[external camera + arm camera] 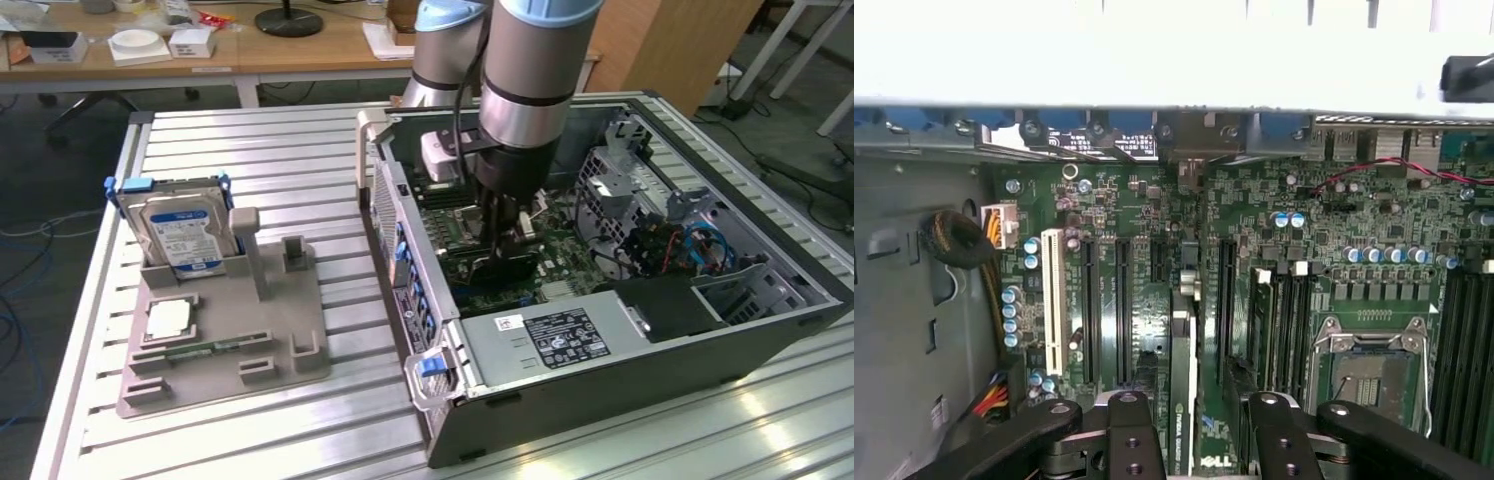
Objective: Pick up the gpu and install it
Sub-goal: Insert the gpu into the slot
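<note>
Part open around the thin dark grey-black gpu [1181,400], the black two-fingered gripper [1192,435] is over the green motherboard [1274,240]; keeping the gpu square with the slot should matter.

Silver-grey tubular arm [527,70] with pale blue joint caps; black gripper [1194,425] linkages studded with screws.
</note>
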Controlling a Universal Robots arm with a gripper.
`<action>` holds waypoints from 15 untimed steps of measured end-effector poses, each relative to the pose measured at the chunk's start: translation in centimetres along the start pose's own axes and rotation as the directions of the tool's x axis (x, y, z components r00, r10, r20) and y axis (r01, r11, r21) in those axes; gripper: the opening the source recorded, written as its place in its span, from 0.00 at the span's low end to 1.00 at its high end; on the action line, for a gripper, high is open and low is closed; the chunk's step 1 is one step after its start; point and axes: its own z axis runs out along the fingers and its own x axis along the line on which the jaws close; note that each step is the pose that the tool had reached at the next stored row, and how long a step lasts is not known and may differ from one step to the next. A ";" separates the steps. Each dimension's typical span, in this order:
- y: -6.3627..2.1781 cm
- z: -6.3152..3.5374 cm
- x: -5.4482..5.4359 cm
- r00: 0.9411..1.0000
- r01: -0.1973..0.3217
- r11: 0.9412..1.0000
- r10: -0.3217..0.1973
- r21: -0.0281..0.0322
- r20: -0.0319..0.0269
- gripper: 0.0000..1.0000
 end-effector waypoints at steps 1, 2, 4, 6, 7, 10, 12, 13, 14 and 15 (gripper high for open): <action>-0.01 -0.07 0.0 1.000 0.000 1.000 0.000 0.000 0.000 0.40; -0.02 -0.16 0.0 1.000 0.000 1.000 0.000 0.000 0.000 0.40; -0.03 -0.32 0.0 1.000 0.000 1.000 0.000 0.000 0.000 0.40; -0.03 -0.31 0.0 1.000 0.000 1.000 0.000 0.000 0.000 0.38; -0.03 -0.31 0.0 1.000 0.000 1.000 0.000 0.000 0.000 0.32; -0.03 -0.32 0.0 1.000 0.000 1.000 0.000 0.000 0.000 0.26; -0.03 -0.32 0.0 1.000 0.000 1.000 0.000 0.000 0.000 0.15; -0.03 -0.32 0.0 1.000 0.000 1.000 0.000 0.000 0.000 0.15; -0.03 -0.32 0.0 1.000 0.000 1.000 0.000 0.000 0.000 0.10; -0.03 -0.32 0.0 1.000 0.000 1.000 0.000 0.000 0.000 0.10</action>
